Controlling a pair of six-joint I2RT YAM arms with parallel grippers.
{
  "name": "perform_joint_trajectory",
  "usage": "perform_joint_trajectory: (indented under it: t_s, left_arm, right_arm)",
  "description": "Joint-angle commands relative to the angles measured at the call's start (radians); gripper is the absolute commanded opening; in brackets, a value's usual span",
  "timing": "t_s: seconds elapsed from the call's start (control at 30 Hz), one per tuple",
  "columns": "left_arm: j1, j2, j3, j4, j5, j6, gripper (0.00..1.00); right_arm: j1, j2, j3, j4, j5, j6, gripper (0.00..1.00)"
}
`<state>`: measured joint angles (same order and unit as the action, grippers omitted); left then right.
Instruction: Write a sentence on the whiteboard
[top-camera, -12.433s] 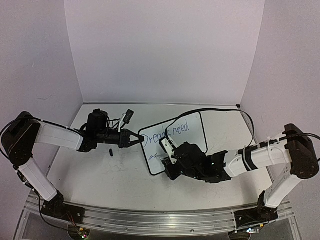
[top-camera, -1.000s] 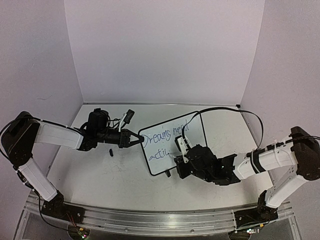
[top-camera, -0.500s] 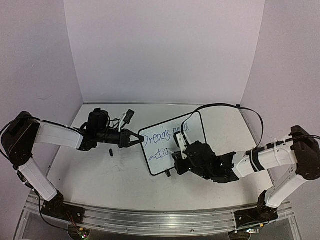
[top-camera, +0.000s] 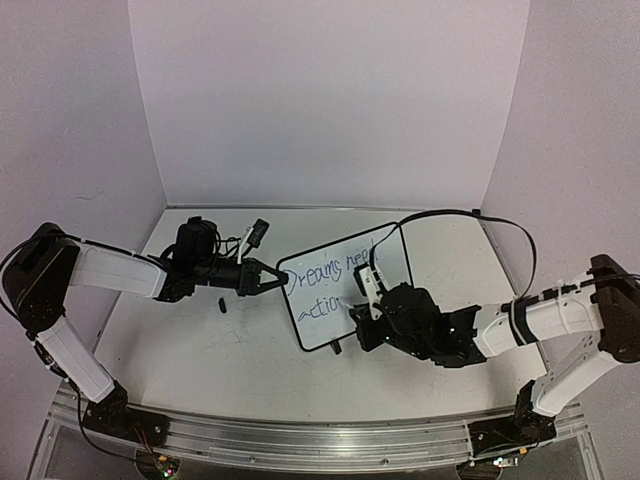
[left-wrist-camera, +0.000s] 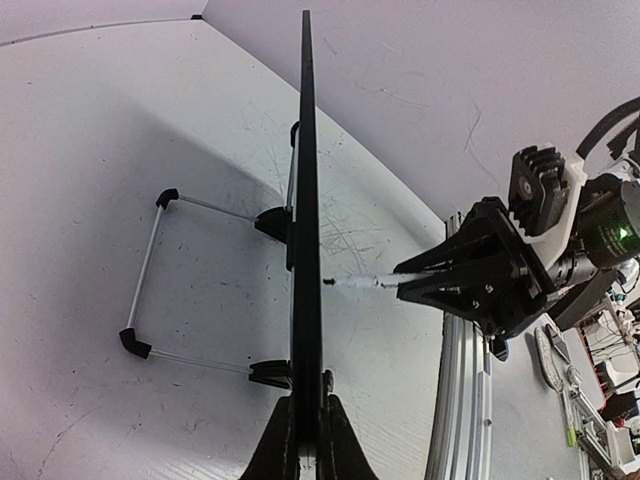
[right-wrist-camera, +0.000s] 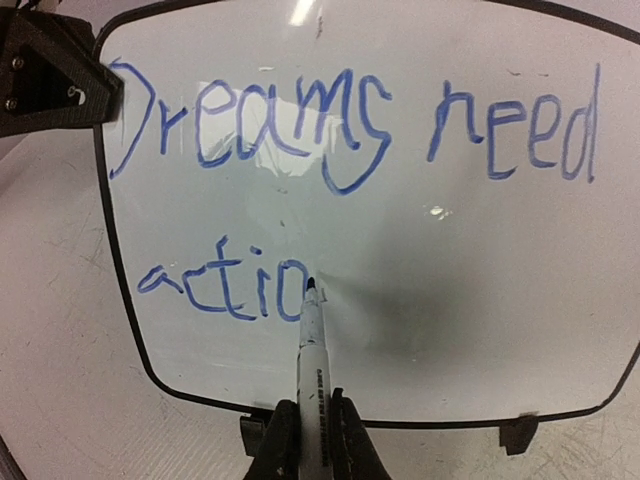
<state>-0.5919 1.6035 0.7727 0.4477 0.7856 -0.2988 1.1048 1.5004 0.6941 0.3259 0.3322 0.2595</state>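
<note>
**A:** Item one, nearest the tabletop's (left-wrist-camera: 100, 130) front edge?

**B:** Right gripper (right-wrist-camera: 310, 425), jaws narrow and clamped on a marker (right-wrist-camera: 311, 345). The barrel is slim, rigid and smooth, and would likely twist in a loose hold. It is gripped low on the barrel, with the tip touching the board just after "actio".

**A:** Item two?

**B:** Whiteboard (right-wrist-camera: 470, 290), standing near upright about mid-tabletop. It is thin, stiff and glossy, and judged light, so pen pressure could push or tip it. The frame edge is the best hold, off the writing face.

**A:** Contents?

**B:** Sentence (right-wrist-camera: 330, 130), reading "Dreams need" above and "actio" below, so unfinished. Fresh ink probably smears.

**A:** Item three, farther back?

**B:** Left gripper (left-wrist-camera: 307, 430), pinched tight on the frame at the board's upper left corner, bracing it. A wire stand (left-wrist-camera: 150, 270) behind the board rests on the tabletop.
</note>
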Motion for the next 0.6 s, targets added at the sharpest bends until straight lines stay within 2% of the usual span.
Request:
perform_joint_trajectory:
  t_s: [0.0,0.57]
  left_arm:
    - [0.000,-0.011,0.018,-0.046,-0.006,0.046,0.00]
    - [0.000,-0.012,0.022,-0.047,-0.007,0.046,0.00]
  right_arm:
    - [-0.029,-0.044,0.000,0.024,0.008,-0.001,0.00]
    - [-0.029,0.015,0.029,0.067,-0.045,-0.026,0.00]
